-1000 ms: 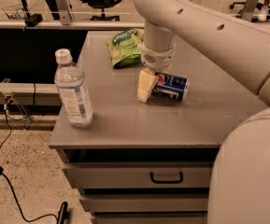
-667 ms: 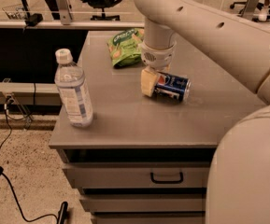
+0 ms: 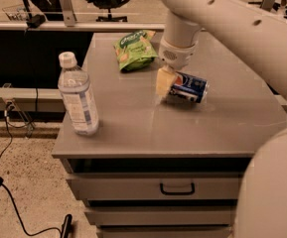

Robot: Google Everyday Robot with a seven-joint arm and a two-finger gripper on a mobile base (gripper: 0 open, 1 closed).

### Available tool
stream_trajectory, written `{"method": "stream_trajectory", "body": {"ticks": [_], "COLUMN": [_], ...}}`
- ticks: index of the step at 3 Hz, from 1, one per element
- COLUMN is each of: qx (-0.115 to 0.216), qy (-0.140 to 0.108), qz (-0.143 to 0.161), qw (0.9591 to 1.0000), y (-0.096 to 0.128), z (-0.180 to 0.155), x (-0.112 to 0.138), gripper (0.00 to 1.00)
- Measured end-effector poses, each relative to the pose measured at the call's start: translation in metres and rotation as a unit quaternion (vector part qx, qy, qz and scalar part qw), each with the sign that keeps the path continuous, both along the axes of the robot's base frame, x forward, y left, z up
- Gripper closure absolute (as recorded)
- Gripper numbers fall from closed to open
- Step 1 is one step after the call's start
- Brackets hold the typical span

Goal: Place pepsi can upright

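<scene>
The pepsi can [image 3: 188, 87] is dark blue with a red-white-blue logo. It is held on its side just above the grey table top [image 3: 133, 128], right of the middle. My gripper [image 3: 165, 83] comes down from the big white arm [image 3: 217, 14] and is at the can's left end, gripping it. The part of the gripper behind the can is hidden.
A clear plastic water bottle [image 3: 78, 96] stands upright near the table's front left corner. A green snack bag [image 3: 134, 48] lies at the back, left of the gripper. The table has drawers below with a handle [image 3: 177, 188]. The robot's white body [image 3: 272, 192] fills the lower right.
My gripper has shifted slightly right and up, closer against the can's left end. The can, still on its side, has moved slightly right and up with the gripper.
</scene>
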State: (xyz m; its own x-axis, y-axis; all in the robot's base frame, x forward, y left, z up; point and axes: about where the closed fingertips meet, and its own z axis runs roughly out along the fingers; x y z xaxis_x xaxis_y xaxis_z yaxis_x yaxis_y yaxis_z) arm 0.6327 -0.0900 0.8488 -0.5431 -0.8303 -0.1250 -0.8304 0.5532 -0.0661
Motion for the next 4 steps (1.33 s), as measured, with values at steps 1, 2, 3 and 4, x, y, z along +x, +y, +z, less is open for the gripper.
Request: {"method": "stream_trajectory", "body": {"ticks": [1,2,3,4], "qx": [0.061,0.128,0.217,0.320], "qy": [-0.031,-0.066,-0.097,-0.126], "qz": [0.046,0.066,0.070,0.066], "qw": [0.9966,0.9874,0.9687,0.9367], "y": [-0.015,-0.031,-0.042,-0.051], "z": [0.026,0.053,0.072,0.085], "x": [0.001,0.001,0.000,-0.002], "gripper": [1.00,1.00,1.00,1.00]}}
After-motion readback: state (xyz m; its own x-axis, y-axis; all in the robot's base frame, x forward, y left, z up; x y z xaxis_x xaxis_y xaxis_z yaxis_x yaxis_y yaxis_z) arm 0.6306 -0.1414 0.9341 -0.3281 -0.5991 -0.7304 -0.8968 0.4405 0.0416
